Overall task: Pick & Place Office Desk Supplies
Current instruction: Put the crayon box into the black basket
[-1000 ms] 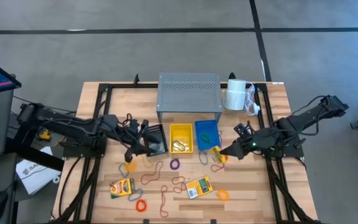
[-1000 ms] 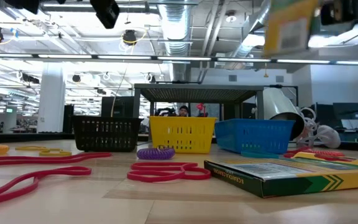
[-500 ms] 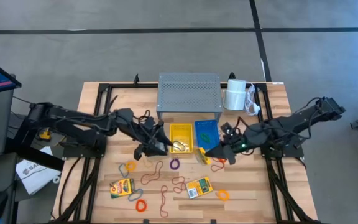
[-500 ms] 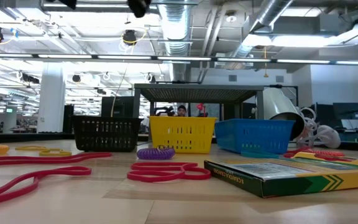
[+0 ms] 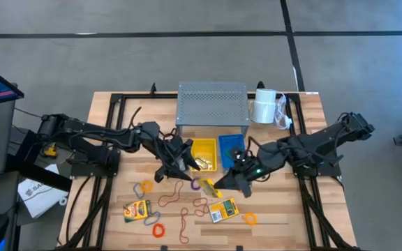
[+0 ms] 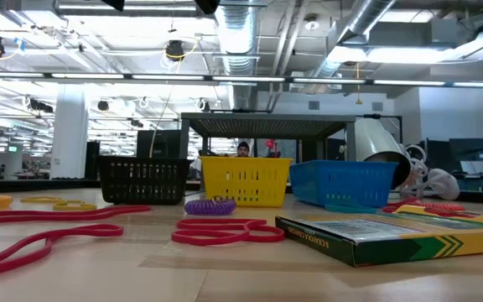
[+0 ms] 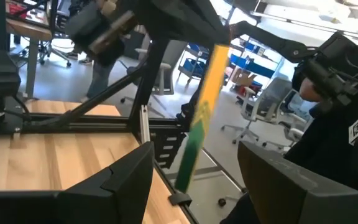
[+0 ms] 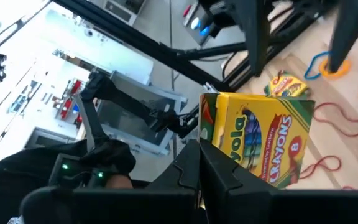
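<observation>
above the table (image 5: 103,104) centre, the right hand (image 5: 215,189) clenches a crayon box (image 8: 260,143), label legible only in the right wrist view. beside the yellow bin (image 5: 203,153), the left hand (image 5: 176,165) hangs with fingers apart.

Overhead, the left gripper (image 5: 175,164) merges with a black basket (image 5: 175,155) beneath it; its finger gap is unreadable. The right gripper (image 5: 218,187) shows only a sliver of a crayon box (image 5: 211,187) past its dark tips. In the right wrist view, that box's (image 8: 260,146) lower edge is covered by the gripper's fingers (image 8: 222,180). In the left wrist view, the box (image 7: 199,118) appears edge-on and blurred, with no print legible. At counter level, the yellow basket (image 6: 246,181) and blue basket (image 6: 343,183) conceal their contents, the flat crayon box (image 6: 392,235) is cut by the right edge, and the red bands (image 6: 49,228) run off the left edge.
</observation>
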Controlling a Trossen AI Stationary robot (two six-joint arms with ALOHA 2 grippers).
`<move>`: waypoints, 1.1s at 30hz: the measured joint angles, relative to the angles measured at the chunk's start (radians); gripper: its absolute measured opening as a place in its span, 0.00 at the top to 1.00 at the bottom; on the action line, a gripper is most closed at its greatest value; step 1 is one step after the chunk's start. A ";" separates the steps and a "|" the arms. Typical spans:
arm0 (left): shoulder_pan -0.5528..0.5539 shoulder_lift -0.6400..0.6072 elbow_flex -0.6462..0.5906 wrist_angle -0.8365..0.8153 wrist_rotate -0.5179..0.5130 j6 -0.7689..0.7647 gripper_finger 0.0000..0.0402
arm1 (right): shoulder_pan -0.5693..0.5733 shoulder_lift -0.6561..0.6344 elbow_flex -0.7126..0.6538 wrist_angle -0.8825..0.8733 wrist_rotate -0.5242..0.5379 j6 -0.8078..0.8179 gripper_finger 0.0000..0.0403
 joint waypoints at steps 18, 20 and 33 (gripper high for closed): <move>-0.048 0.011 0.022 0.085 -0.024 0.002 0.43 | -0.069 0.031 0.030 0.057 -0.061 -0.019 1.00; -0.048 0.024 0.038 0.085 -0.025 0.002 0.43 | -0.077 0.031 0.030 0.066 -0.073 -0.020 1.00; -0.047 0.091 0.107 0.086 0.028 0.001 0.47 | -0.098 0.030 0.029 0.101 -0.092 -0.030 1.00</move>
